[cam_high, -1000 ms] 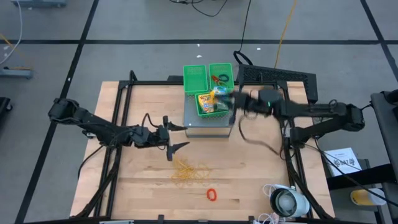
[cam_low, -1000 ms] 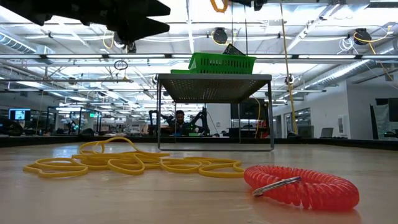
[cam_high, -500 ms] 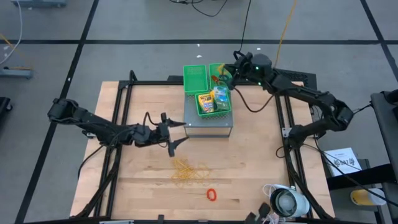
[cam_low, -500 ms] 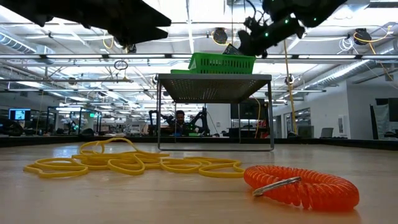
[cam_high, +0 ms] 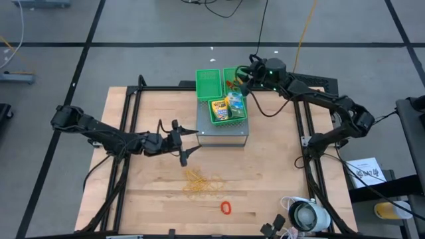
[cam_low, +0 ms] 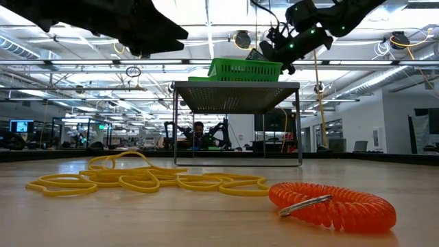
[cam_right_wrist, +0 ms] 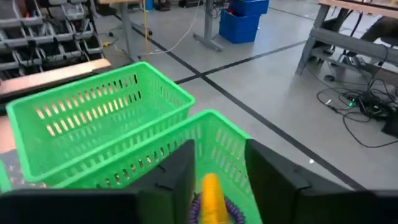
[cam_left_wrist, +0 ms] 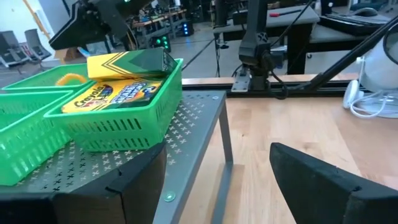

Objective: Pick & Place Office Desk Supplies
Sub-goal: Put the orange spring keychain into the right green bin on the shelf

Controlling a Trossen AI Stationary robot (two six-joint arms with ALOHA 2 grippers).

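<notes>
Rubber bands [cam_low: 137, 177] and the orange coiled ring [cam_low: 334, 204] lie loose on the table [cam_high: 153, 206], side by side in the low view. The right wrist view shows the right gripper [cam_right_wrist: 216, 163] with fingers parted over an orange ring [cam_right_wrist: 210, 196] in a green bin [cam_right_wrist: 205, 146]. The crayon box [cam_left_wrist: 115, 93] sits in another bin [cam_left_wrist: 118, 121]. The left gripper [cam_high: 183, 145], spread wide, hovers empty near the grey stand [cam_high: 222, 136].
</notes>
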